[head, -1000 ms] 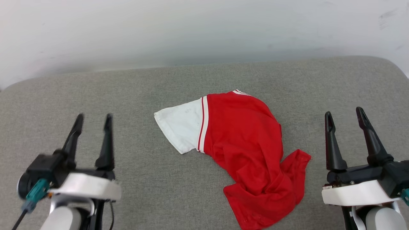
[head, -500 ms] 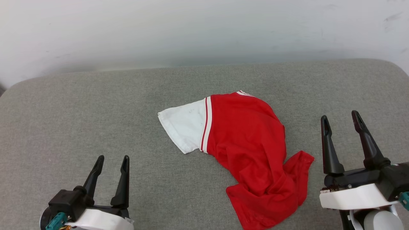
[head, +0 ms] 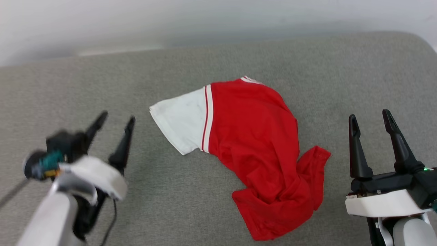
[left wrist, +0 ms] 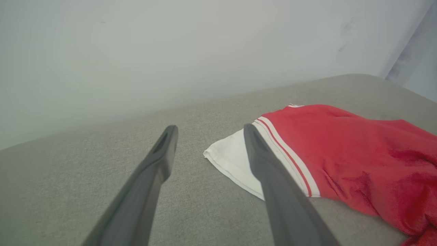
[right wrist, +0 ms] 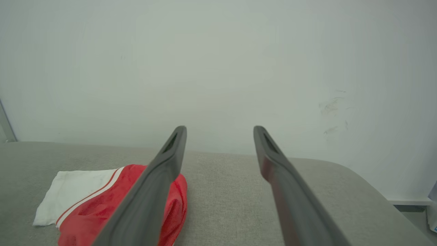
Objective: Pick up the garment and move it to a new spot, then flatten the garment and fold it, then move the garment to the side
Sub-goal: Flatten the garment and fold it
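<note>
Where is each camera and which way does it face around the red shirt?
Head view: on the head, looking down at the crumpled red jersey shirt with a white sleeve on the grey fabric cushion; left gripper and right gripper show, both open.
Left wrist view: low over the cushion, facing the sleeve and pale wall past its own fingers.
Right wrist view: low, facing the wall between its fingers, shirt lower left.
All three share the shirt.

Garment [head: 252, 136]: red jersey, crumpled and not yet flattened, lying loose near the middle of the grey cushioned surface [head: 102, 85]. One short white sleeve [head: 179, 123] lies flat, spread toward the left. A red-white striped trim [head: 207, 118] runs along its seam. The red body is bunched and creased toward the near right, with the lower edge folded over itself.
</note>
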Tool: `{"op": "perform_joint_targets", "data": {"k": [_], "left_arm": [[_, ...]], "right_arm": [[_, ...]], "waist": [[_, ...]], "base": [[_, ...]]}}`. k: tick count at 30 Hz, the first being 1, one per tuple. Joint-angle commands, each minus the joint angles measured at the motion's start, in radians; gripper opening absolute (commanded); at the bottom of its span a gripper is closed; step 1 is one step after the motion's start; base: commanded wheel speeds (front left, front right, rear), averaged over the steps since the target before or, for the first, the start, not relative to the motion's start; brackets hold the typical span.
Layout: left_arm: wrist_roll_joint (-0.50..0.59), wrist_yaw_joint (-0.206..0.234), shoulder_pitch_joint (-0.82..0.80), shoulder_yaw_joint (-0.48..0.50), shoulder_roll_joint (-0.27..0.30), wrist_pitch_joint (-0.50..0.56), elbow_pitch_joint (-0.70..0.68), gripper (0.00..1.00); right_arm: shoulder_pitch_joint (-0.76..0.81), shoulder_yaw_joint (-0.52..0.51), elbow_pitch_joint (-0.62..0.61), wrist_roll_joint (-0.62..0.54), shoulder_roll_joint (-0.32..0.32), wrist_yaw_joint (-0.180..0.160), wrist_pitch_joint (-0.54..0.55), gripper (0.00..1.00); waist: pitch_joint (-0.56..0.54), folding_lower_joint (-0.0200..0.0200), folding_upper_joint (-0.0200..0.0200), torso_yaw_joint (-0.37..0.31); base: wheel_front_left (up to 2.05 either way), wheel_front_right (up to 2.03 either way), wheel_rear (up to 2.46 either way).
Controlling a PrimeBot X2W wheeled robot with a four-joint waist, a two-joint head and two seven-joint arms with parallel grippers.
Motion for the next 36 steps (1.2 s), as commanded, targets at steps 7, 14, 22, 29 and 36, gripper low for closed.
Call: {"op": "perform_joint_targets", "data": {"k": [7,14,22,29,36], "left_arm": [[-0.194,-0.008,-0.31,-0.166,0.2,0.36,0.009,1.0],[-0.431,-0.009,-0.519,-0.284,0.361,0.732,0.12,1.0],[-0.482,-0.009,-0.578,-0.368,0.403,0.835,0.216,1.0],[-0.537,-0.01,-0.545,-0.462,0.38,0.863,0.218,0.0],[-0.542,-0.009,-0.549,-0.432,0.38,0.717,0.225,0.0]], "right_arm": [[-0.06,-0.003,-0.029,0.014,0.0,-0.001,-0.002,1.0],[-0.101,0.008,-0.042,0.049,0.0,-0.001,-0.002,1.0],[-0.117,0.01,-0.043,0.068,0.0,-0.001,-0.002,1.0],[-0.121,-0.001,-0.033,0.057,0.0,-0.001,-0.002,1.0],[-0.109,-0.002,-0.011,0.034,0.0,-0.001,-0.002,1.0]], "waist": [[0.159,-0.0001,0.0,-0.078],[0.265,-0.0001,0.0,-0.142],[0.317,-0.0001,0.0,-0.174],[0.31,-0.0001,0.0,-0.158],[0.247,-0.0001,0.0,-0.112]], "base": [[0.0,0.0,0.0],[0.0,0.0,0.0],[0.0,0.0,0.0],[0.0,0.0,0.0],[0.0,0.0,0.0]]}}
